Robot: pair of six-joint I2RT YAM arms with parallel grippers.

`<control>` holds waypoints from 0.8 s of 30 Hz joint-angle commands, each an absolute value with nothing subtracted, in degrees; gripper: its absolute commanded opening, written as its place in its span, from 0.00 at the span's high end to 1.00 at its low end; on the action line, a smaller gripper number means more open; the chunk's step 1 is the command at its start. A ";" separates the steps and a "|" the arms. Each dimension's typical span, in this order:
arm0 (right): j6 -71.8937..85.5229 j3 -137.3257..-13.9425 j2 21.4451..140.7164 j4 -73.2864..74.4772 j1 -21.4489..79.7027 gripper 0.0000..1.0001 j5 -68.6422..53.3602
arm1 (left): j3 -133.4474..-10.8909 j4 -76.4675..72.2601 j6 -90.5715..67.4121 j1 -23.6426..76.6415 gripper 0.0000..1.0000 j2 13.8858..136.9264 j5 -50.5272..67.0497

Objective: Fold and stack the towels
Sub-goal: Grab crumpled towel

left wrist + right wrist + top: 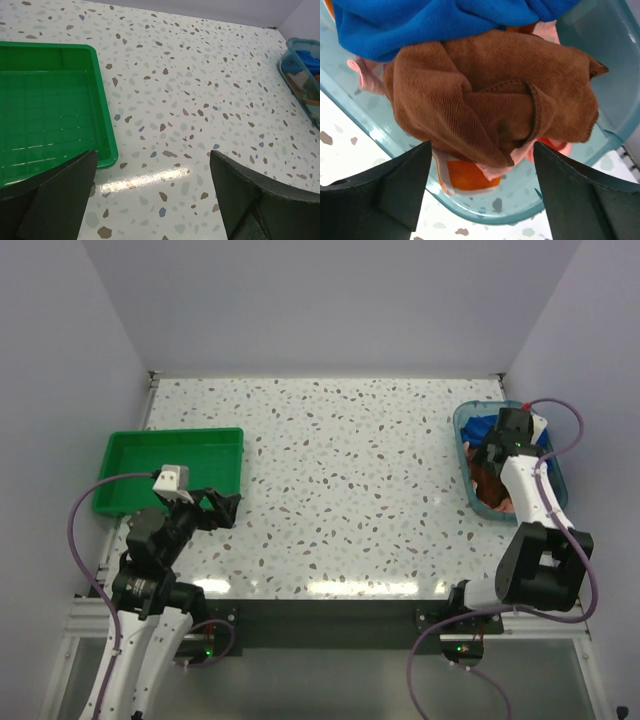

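The towels lie bunched in a clear blue tub (560,475) at the table's right edge. In the right wrist view a crumpled rust-brown towel (490,100) is on top, with a royal blue towel (435,25) behind it. A pink towel (364,75) and an orange towel (470,176) peek out from underneath. My right gripper (482,165) hangs over the tub (600,75), open, its fingers on either side of the brown towel's near edge and holding nothing. My left gripper (152,175) is open and empty above bare table near the front left (215,508).
An empty green tray (170,472) sits at the left, just beyond my left gripper; its corner (102,150) is close to the left finger. The speckled tabletop (340,470) stretches between tray and tub. Walls close off the back and both sides.
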State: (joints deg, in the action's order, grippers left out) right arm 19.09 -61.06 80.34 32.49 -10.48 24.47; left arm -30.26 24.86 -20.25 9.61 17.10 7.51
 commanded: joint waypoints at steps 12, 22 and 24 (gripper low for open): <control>13.54 -59.33 78.14 23.82 -13.27 0.80 14.24 | -30.06 19.69 -20.22 11.34 0.00 17.05 9.05; 10.37 -69.26 75.24 27.42 -12.57 1.00 3.09 | -29.97 19.86 -20.30 11.86 0.00 17.05 8.96; 10.02 -76.53 75.93 28.82 -11.43 1.00 1.07 | -29.97 19.86 -20.21 12.04 0.00 17.23 8.70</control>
State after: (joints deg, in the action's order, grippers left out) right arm 11.68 -67.00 77.62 29.32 -12.78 7.11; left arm -30.09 23.16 -20.25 11.51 16.91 7.99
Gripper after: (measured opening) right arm 0.025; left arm 0.997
